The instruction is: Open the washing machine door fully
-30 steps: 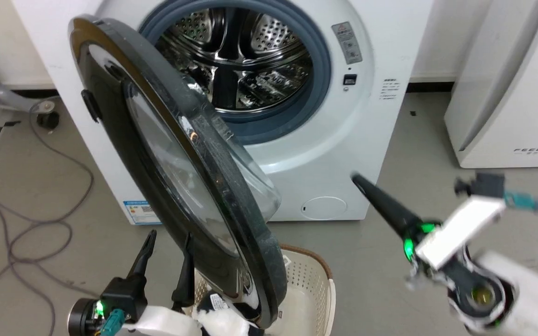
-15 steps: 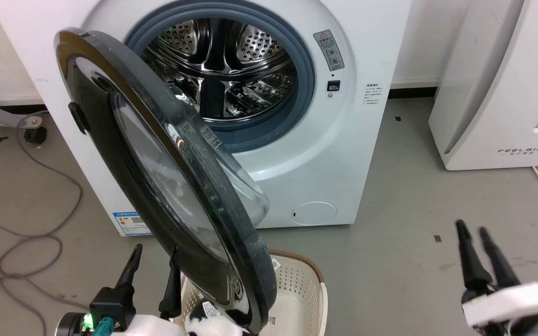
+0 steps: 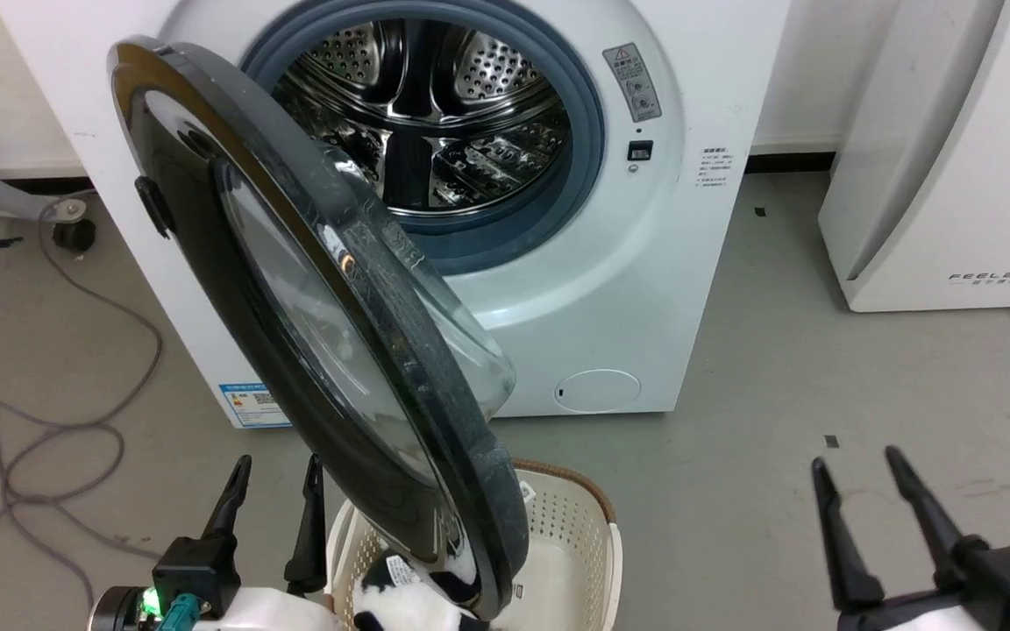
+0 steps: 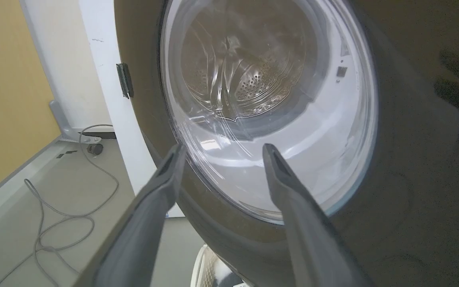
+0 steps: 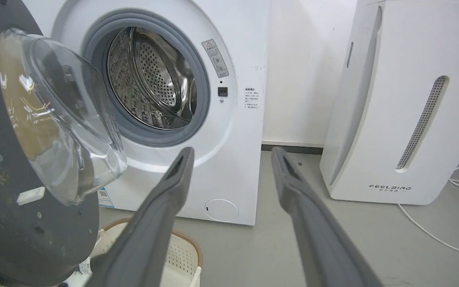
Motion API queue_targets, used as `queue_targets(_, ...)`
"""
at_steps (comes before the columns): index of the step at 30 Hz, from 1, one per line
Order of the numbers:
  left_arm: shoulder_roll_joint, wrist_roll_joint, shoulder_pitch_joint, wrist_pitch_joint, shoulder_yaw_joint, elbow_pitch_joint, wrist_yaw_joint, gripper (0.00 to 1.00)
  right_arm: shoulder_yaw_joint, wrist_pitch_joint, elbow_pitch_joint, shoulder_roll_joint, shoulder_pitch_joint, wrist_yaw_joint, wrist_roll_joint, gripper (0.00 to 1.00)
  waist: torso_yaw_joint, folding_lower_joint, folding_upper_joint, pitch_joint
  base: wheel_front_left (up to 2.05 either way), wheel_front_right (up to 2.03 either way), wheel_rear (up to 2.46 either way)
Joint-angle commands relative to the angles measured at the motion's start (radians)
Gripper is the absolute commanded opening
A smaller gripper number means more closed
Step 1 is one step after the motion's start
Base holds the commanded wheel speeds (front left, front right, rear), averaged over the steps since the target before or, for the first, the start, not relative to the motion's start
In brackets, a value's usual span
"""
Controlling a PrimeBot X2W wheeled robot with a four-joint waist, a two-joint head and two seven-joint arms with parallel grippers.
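Currently washing machine door (image 3: 312,350) just beside spread left fingers (image 3: 229,499); right fingers (image 3: 836,535) spread, well clear.

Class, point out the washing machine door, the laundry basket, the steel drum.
washing machine door (image 3: 312,315), head view, glass centre.
laundry basket (image 3: 571,535), head view, perforated wall.
steel drum (image 5: 150,75), right wrist view, perforated wall.

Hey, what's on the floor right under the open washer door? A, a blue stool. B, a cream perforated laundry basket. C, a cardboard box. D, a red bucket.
B: a cream perforated laundry basket with a brown rim stands beneath the lower edge of the washing machine door.
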Motion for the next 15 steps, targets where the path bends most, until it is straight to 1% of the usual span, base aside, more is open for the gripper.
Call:
queue_targets(1, 0.006, -0.003, -0.009, -0.006, 0.002, -0.003, 0.0, 1.0, 0.008, 0.006, -0.009, 0.005, 0.021, 0.001, -0.005, 1.0, 0.002, 0.0, 0.0, 0.003, 0.0, 0.0, 0.0)
queue_targets(8, 0.005, 0.0, -0.009, -0.006, 0.001, 0.002, -0.005, 1.0, 0.015, 0.003, 0.009, 0.005, 0.03, 0.001, 0.011, 1.0, 0.01, 0.0, 0.0, 0.006, 0.0, 0.0, 0.0)
queue_targets(9, 0.005, 0.0, -0.008, -0.006, 0.001, 0.003, -0.006, 0.82, 0.015, 0.001, 0.012, 0.005, 0.028, 0.001, 0.015, 1.0, 0.011, 0.0, 0.0, 0.005, 0.0, 0.0, 0.0)
queue_targets(10, 0.006, 0.0, -0.007, -0.006, 0.0, 0.005, -0.008, 0.33, 0.015, 0.0, 0.015, 0.005, 0.027, 0.001, 0.017, 1.0, 0.011, 0.0, 0.0, 0.004, 0.0, 0.0, 0.0)
queue_targets(11, 0.006, -0.001, -0.005, -0.006, -0.001, 0.006, -0.01, 0.0, 0.014, 0.0, 0.018, 0.006, 0.026, 0.001, 0.019, 1.0, 0.011, 0.0, 0.0, 0.003, 0.0, 0.0, 0.0)
queue_targets(15, 0.007, -0.003, -0.002, -0.006, -0.008, 0.004, -0.022, 0.0, 0.011, -0.002, 0.029, 0.006, 0.021, 0.001, 0.031, 1.0, 0.011, 0.0, 0.0, 0.003, 0.0, 0.0, 0.0)
